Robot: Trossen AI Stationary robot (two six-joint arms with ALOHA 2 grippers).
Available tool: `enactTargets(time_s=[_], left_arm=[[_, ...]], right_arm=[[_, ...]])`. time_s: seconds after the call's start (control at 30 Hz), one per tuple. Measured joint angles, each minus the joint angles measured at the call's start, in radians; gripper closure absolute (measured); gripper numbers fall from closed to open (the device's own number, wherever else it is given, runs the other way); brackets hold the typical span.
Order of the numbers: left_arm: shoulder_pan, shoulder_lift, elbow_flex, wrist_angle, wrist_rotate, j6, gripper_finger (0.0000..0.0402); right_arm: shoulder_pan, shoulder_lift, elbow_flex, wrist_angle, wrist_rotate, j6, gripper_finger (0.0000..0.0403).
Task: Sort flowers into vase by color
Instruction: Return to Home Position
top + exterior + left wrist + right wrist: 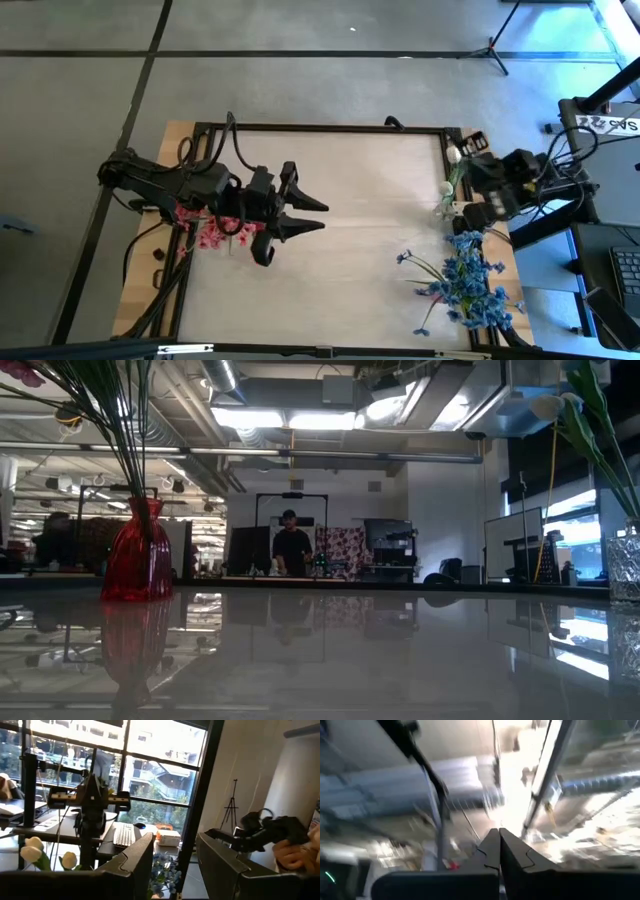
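Note:
Pink blooms [213, 236] show under my left arm; their green stems stand in a red vase [135, 560] by the table's left edge. White buds [447, 186] on long stems rise from a clear vase [625, 565] near the right edge. A cluster of blue blooms [470, 282] sits at the near right corner; what it stands in does not show. My left gripper [305, 214] is open and empty above the table's left middle, pointing right. My right gripper [499, 847] is shut and empty, pointing up at the ceiling, beside the white buds.
A black frame [320, 128] runs around the pale tabletop. Bare tabletop [370, 230] lies between the two arms. My right arm [265, 832] shows across the table in the left wrist view. A person [291, 545] stands far off in the room beyond.

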Motion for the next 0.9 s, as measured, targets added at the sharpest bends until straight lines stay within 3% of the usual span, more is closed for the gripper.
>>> enactTargets(time_s=[0.23, 0.57, 0.9], left_arm=[[-0.007, -0.022, 0.0, -0.041, 0.0, 0.003, 0.0256], [-0.028, -0.122, 0.0, -0.13, 0.0, 0.051, 0.0256], [-0.03, -0.141, 0.0, -0.151, 0.0, 0.061, 0.0256]], right_arm=[[0.0, -0.225, -0.17, 0.097, -0.078, 0.142, 0.0402], [0.0, -0.592, -0.323, 0.077, -0.09, 0.083, 0.0402], [0.001, -0.592, -0.51, 0.235, -0.241, 0.206, 0.0402]])
